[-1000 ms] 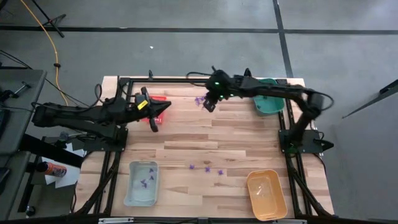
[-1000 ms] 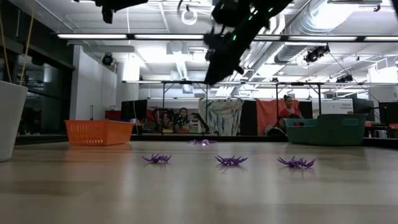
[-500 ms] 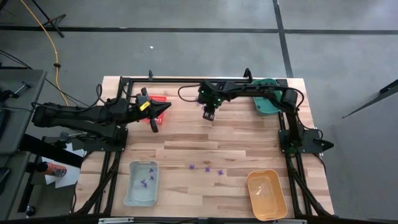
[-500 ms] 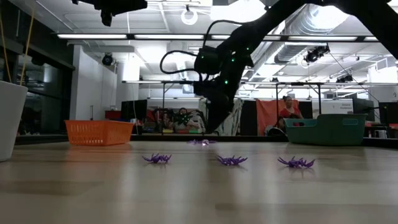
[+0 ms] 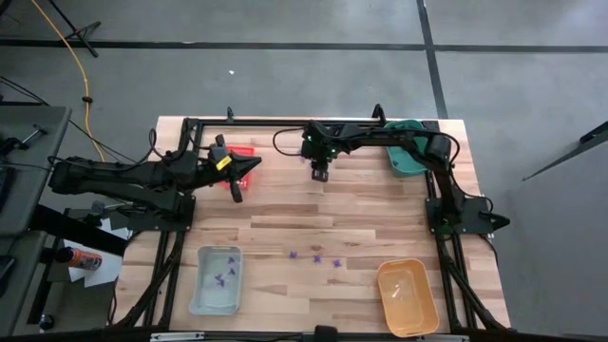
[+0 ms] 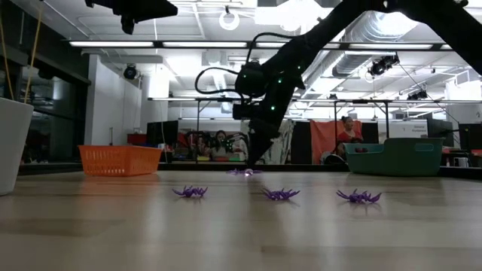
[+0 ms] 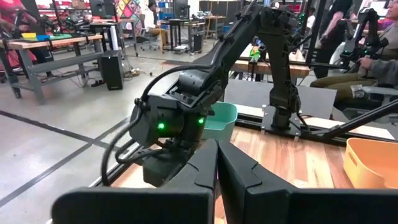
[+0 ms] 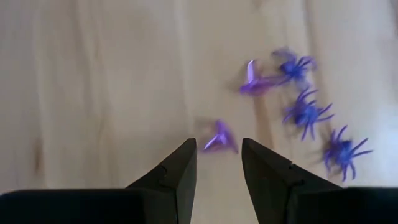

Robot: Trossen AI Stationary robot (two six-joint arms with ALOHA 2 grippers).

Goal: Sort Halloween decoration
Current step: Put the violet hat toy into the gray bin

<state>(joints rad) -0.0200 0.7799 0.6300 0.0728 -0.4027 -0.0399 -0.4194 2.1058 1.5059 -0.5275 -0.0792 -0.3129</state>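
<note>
High view: the right pincer (image 5: pixel 320 175) hangs over the far middle of the wooden worktop (image 5: pixel 285 218), its arm stretched in from the green tray (image 5: pixel 410 160) at the far right corner. The left pincer (image 5: pixel 236 180) waits above the red tray (image 5: pixel 243 152) at the far left. Three tiny purple spiders (image 5: pixel 315 256) lie in a loose row on the near middle of the boards, between the pale blue tray (image 5: pixel 217 279), which holds a few purple pieces (image 5: pixel 224 276), and the orange tray (image 5: pixel 408 296), whose contents I cannot make out.

Low view: the same three spiders (image 6: pixel 280 194) show as flat, leggy purple shapes resting on the wood, and a further purple cluster (image 6: pixel 242 172) lies behind them, directly below the right pincer (image 6: pixel 254 159), which is poised just above it. People sit in the room beyond.

Left wrist view: the left pincer's fingers (image 7: pixel 205 173) are pressed together, holding nothing; the right arm and the green tray (image 7: pixel 219 121) stand beyond them.

Right wrist view: the right pincer (image 8: pixel 219 155) is narrowly parted, with one small purple piece (image 8: pixel 220 137) lying just ahead of the gap, not gripped. Three purple spiders (image 8: pixel 306 113) and another purple piece (image 8: pixel 256 81) lie close by on the wood.
</note>
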